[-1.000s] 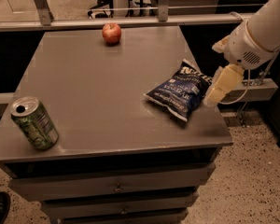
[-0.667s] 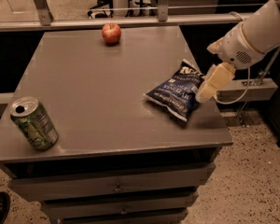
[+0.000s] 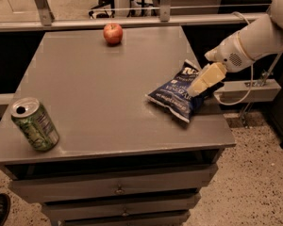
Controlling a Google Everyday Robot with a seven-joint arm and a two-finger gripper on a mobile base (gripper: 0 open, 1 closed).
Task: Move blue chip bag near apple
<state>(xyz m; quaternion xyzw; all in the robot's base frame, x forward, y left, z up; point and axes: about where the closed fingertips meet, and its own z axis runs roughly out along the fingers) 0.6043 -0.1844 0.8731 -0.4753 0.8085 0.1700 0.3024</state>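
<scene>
The blue chip bag (image 3: 173,96) lies flat near the right edge of the grey table (image 3: 99,84), dark navy foil with white lettering. The apple (image 3: 112,33), small and red, sits at the far edge of the table, well away from the bag. My gripper (image 3: 199,88) comes in from the right on the white arm and is low over the bag's right end, covering part of it.
A green soda can (image 3: 35,124) stands tilted at the table's front left corner. A metal railing (image 3: 132,20) runs behind the table. Drawers (image 3: 118,189) are below the tabletop. A white shelf (image 3: 247,89) is to the right, beneath the arm.
My gripper has moved left and slightly down, from beside the bag's right edge to over its right end. The bag, apple and can have not moved.
</scene>
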